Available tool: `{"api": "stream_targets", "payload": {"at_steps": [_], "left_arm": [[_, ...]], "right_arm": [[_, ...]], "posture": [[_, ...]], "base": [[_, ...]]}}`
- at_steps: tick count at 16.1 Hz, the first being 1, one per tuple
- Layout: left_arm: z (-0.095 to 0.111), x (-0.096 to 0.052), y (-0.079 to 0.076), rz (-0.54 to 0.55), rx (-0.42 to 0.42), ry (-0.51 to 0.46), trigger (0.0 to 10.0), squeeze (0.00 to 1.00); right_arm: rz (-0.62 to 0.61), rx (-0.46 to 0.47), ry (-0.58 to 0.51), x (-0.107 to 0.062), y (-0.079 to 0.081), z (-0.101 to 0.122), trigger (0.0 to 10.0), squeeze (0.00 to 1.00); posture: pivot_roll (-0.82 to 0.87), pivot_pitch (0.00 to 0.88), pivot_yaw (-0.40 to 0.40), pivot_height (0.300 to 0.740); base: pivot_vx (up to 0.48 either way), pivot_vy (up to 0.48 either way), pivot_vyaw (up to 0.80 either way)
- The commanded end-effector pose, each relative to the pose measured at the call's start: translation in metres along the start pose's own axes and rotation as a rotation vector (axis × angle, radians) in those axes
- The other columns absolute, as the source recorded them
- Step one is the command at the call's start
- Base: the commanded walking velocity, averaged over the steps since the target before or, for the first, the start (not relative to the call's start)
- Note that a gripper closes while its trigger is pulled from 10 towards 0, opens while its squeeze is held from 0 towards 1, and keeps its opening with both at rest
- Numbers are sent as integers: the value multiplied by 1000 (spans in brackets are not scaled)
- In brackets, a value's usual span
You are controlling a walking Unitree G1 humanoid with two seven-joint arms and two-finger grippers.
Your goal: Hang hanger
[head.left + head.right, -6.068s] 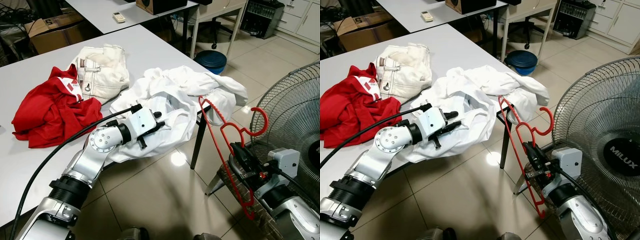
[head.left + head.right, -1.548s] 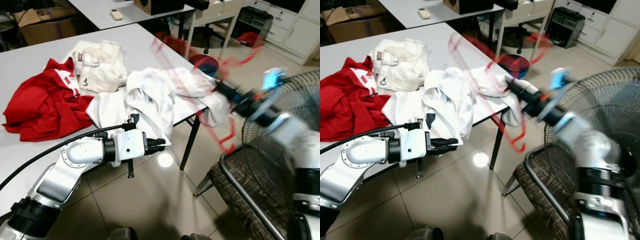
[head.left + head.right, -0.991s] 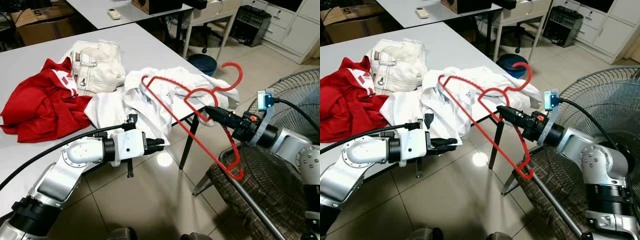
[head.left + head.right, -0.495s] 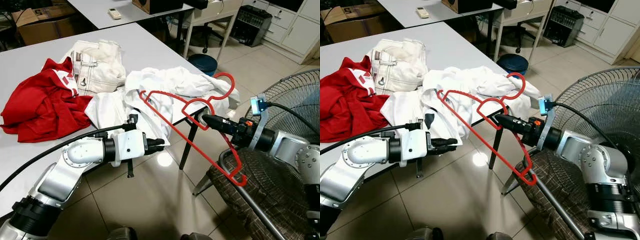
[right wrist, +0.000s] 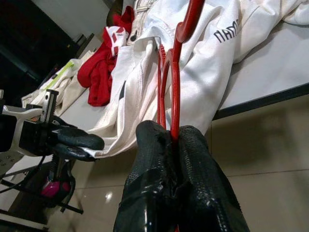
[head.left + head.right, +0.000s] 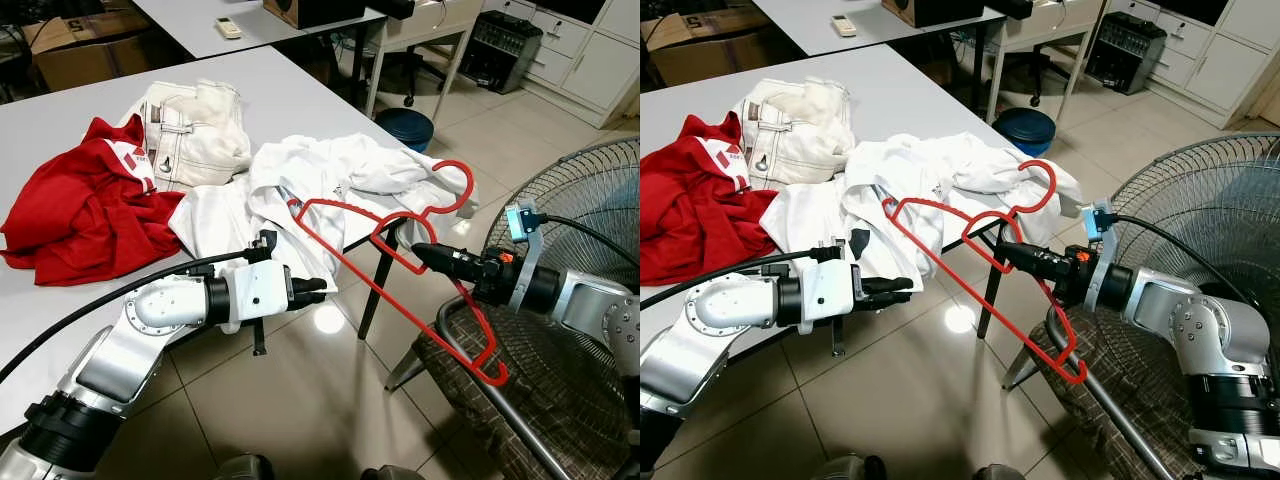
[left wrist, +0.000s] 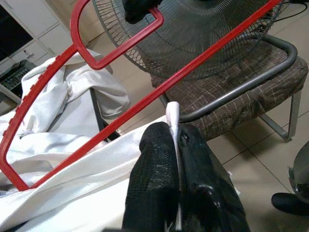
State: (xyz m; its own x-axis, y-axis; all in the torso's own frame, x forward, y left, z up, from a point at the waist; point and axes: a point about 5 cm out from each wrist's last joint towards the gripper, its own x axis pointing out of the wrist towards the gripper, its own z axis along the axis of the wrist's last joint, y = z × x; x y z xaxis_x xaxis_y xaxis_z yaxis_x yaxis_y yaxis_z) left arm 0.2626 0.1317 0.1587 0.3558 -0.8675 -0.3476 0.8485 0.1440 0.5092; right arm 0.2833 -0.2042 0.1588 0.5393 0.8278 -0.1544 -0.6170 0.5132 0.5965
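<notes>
Right claw (image 6: 420, 251): fingers pinched together on the red plastic hanger (image 6: 385, 268), gripping it near the neck. Hanger is held in the air, tilted, just off the tabletop (image 6: 60, 160) corner; its hook (image 6: 452, 190) points up and away, over the edge of the white garment, and its lower corner hangs down in front of the chair's grey tube frame (image 6: 470, 345). Not hooked on anything.

Left claw (image 6: 318, 290): fingers closed flat on a fold of the white garment (image 6: 330, 185) at the tabletop's near edge; left wrist view shows the cloth hem pressed between the two black fingers (image 7: 154, 179). The garment lies heaped on the tabletop corner, part draped over the edge.

Further along the tabletop: cream jeans (image 6: 195, 130), then a crumpled red shirt (image 6: 85, 215) touching them. Behind the right arm, a brown plaid chair seat (image 6: 545, 400) and a standing fan's wire grille (image 6: 590, 200). Blue round object (image 6: 405, 128) on the tiled floor beyond the tabletop.
</notes>
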Motion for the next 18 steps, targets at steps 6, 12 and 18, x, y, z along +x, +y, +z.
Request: {"api": "stream_targets", "payload": {"at_steps": [6,12,18], "left_arm": [[3,2,3,-25,30,1,0,0],[8,8,3,-36,42,-21,0,0],[9,9,2,-33,43,-24,0,0]], "right_arm": [[23,-8,36,13,0,0,10000,0],[-122,12,25,28,-23,5,10000,0],[-131,-40,-79,45,-26,17,10000,0]], "posture": [[-132,77,-34,740],[-131,79,-40,740],[-129,79,-45,740]], "base": [[0,0,0],[0,0,0],[0,0,0]]}}
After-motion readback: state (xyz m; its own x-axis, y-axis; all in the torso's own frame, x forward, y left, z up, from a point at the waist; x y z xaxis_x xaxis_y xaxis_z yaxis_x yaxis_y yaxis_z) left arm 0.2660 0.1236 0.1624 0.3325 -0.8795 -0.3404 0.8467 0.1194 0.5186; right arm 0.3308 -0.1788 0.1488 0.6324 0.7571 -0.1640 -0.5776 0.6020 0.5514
